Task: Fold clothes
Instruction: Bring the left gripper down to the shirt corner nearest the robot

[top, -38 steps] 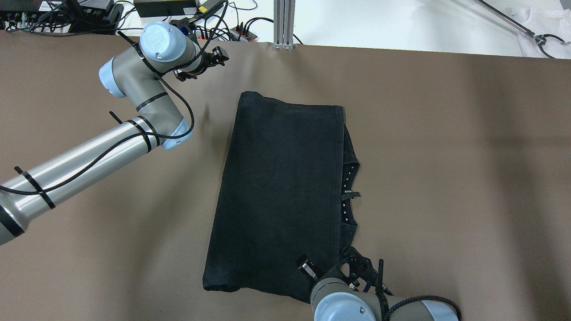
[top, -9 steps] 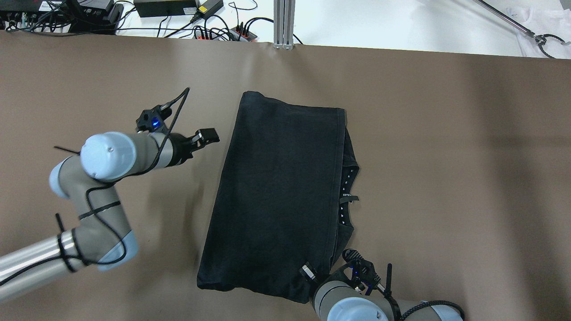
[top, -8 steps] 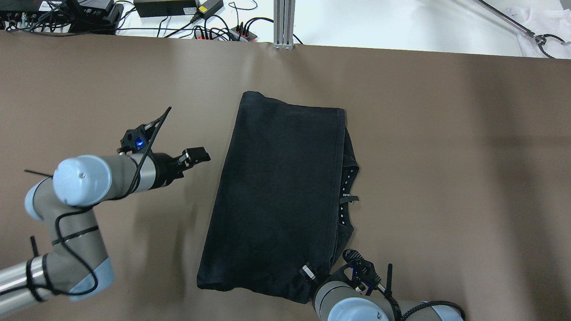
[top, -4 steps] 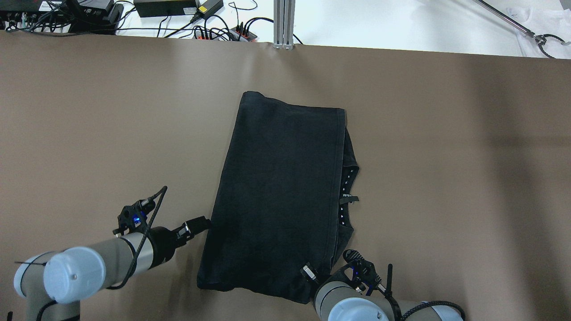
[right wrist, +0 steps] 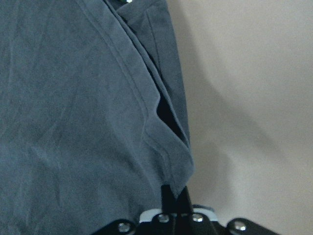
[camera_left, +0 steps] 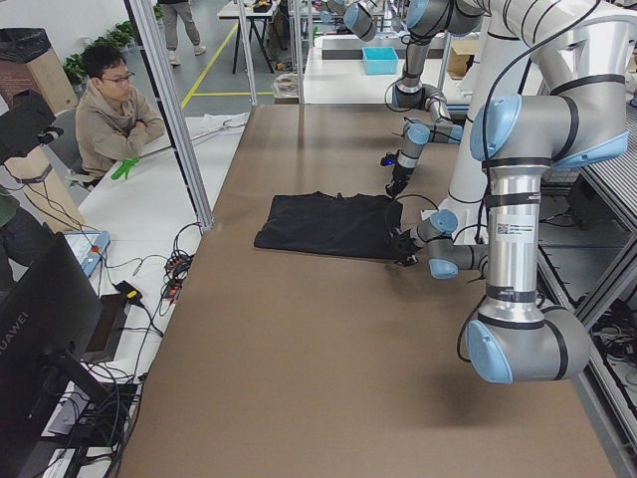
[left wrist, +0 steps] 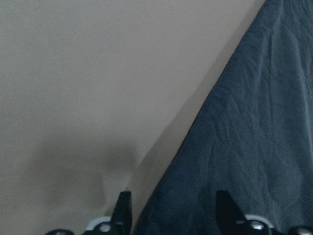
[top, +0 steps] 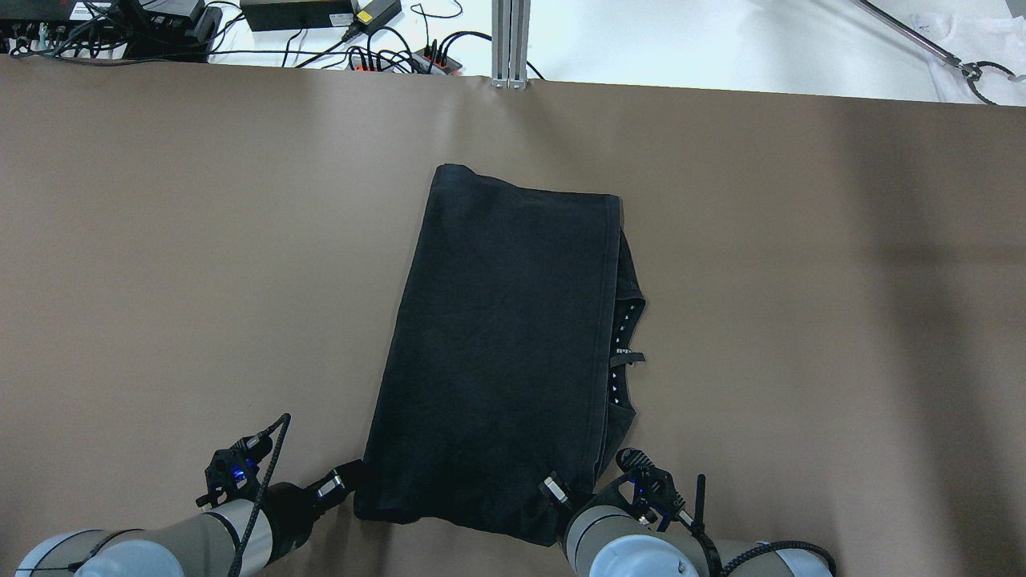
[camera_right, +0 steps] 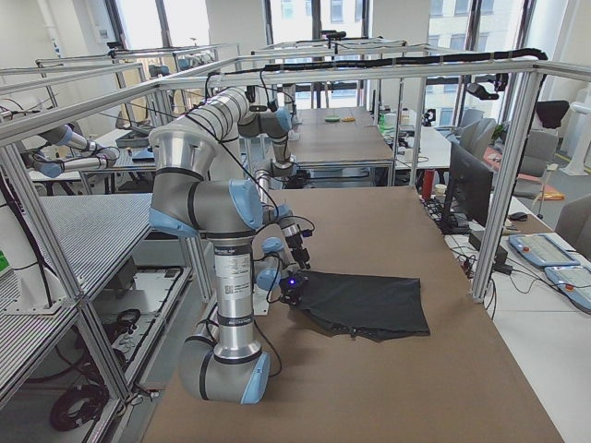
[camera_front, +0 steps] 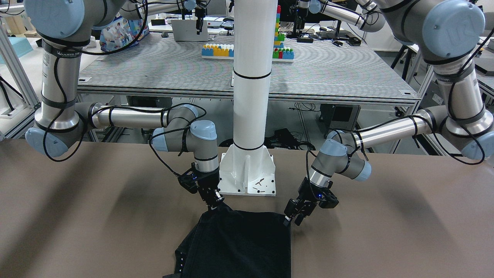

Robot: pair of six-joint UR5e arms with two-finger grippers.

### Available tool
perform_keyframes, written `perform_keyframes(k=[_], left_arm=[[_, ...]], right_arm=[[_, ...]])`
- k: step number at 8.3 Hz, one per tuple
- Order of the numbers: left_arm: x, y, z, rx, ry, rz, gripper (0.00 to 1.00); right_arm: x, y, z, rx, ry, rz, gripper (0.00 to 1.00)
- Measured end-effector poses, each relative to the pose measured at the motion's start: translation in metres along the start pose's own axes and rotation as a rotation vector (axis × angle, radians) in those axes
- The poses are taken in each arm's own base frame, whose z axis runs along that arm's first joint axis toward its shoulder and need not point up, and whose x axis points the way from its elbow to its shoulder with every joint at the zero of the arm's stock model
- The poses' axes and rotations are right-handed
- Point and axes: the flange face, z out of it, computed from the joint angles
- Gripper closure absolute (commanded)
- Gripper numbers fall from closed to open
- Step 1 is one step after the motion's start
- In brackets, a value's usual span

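Observation:
The clothes (top: 497, 344) are one black piece, folded into a long rectangle on the brown table, with a collar edge poking out on its right side. My right gripper (top: 553, 489) is at the near right corner, and the right wrist view shows it (right wrist: 175, 196) shut on that corner of the fabric (right wrist: 73, 122). My left gripper (top: 345, 481) sits low at the near left corner. In the left wrist view it (left wrist: 171, 215) is open, its fingers (left wrist: 124, 210) straddling the cloth's edge (left wrist: 254, 147). The front view shows both grippers, left (camera_front: 293, 216) and right (camera_front: 212, 204), at the cloth's corners (camera_front: 239, 243).
The white pillar's base plate (camera_front: 249, 173) stands just behind the cloth's near edge, between the two arms. Cables and power strips (top: 361, 48) and an aluminium post (top: 510, 40) line the far edge. A person (camera_left: 109, 110) sits beyond the table's far side.
My left arm has swung from the far left of the table back and down to the cloth's near left corner. The right gripper has stayed on its corner.

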Motion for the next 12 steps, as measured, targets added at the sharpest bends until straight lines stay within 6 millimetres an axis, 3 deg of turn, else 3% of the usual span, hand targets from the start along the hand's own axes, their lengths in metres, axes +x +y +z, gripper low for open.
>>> perform_keyframes(k=[3,5,7,11,12], left_arm=[[-0.008,0.010,0.002,0.000,-0.006,-0.013,0.54],[-0.008,0.011,0.003,0.002,-0.006,-0.021,0.44],[-0.008,0.013,0.002,0.003,-0.002,-0.031,0.47],[-0.007,0.019,0.003,0.002,0.004,-0.048,0.65],[-0.007,0.020,0.003,0.000,0.005,-0.052,0.79]], right_arm=[[0.000,0.000,-0.001,0.000,-0.002,0.000,1.00],[0.000,0.000,-0.001,0.000,-0.002,0.000,1.00],[0.000,0.000,-0.001,0.000,-0.002,0.000,1.00],[0.000,0.000,-0.001,0.000,-0.003,0.002,1.00],[0.000,0.000,-0.001,0.000,-0.002,0.002,1.00]])
